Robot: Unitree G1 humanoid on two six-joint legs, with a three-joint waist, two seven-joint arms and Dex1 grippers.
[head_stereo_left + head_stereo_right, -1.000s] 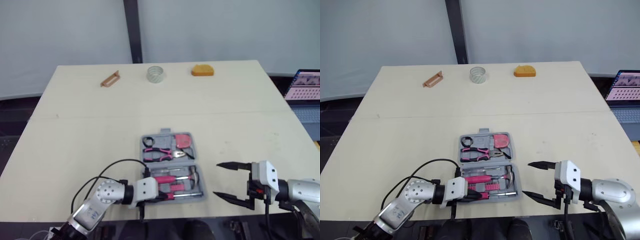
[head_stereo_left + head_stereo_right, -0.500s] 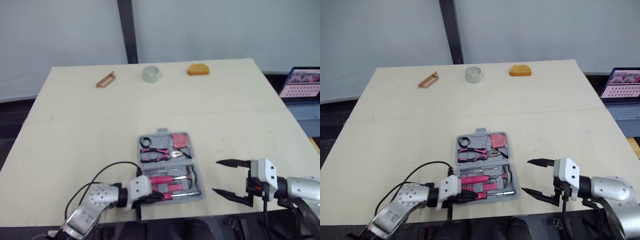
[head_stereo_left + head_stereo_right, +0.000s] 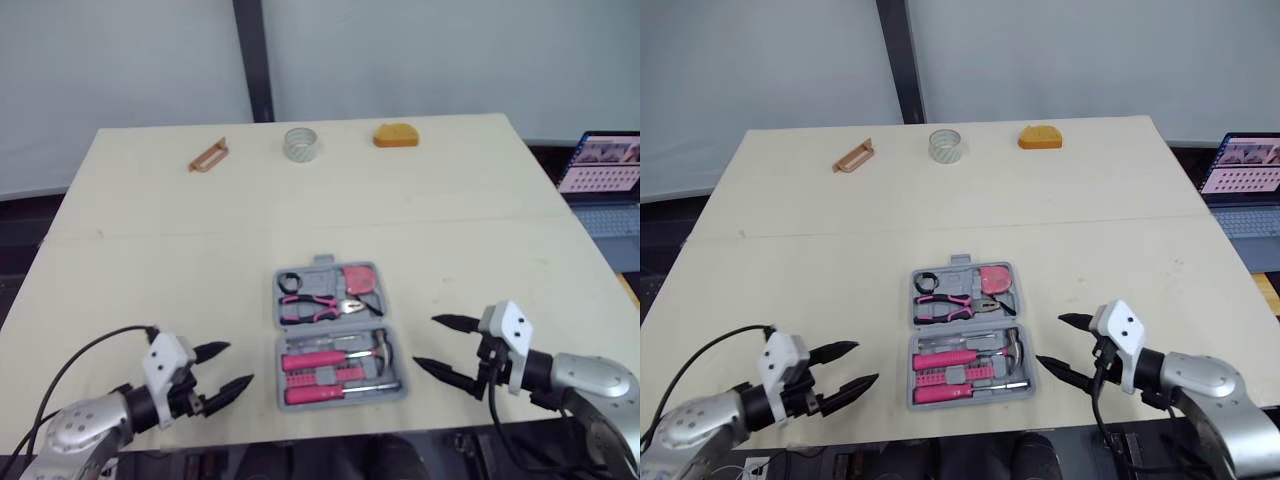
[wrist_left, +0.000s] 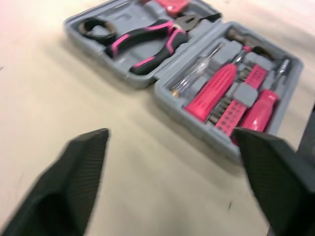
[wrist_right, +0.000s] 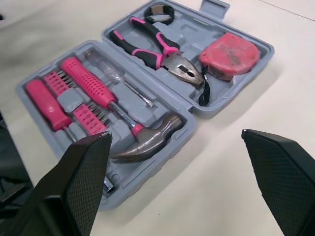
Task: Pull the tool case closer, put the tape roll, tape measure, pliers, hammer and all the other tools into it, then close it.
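Jaws on 2 arms gape (left pulled back from tool case [image 3: 321, 272], empty).

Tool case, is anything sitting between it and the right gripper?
Nothing visible. The right gripper is open beside the tool case, with just bare table between them.

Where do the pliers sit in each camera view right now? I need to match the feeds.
Left eye view: pliers below picture centre, in the farther half of the open tool case.
Right eye view: same spot, below centre.
Left wrist view: in the half without screwdrivers.
Right wrist view: in that same half.
Shared landmark: the red tape measure at the pliers' nose end.
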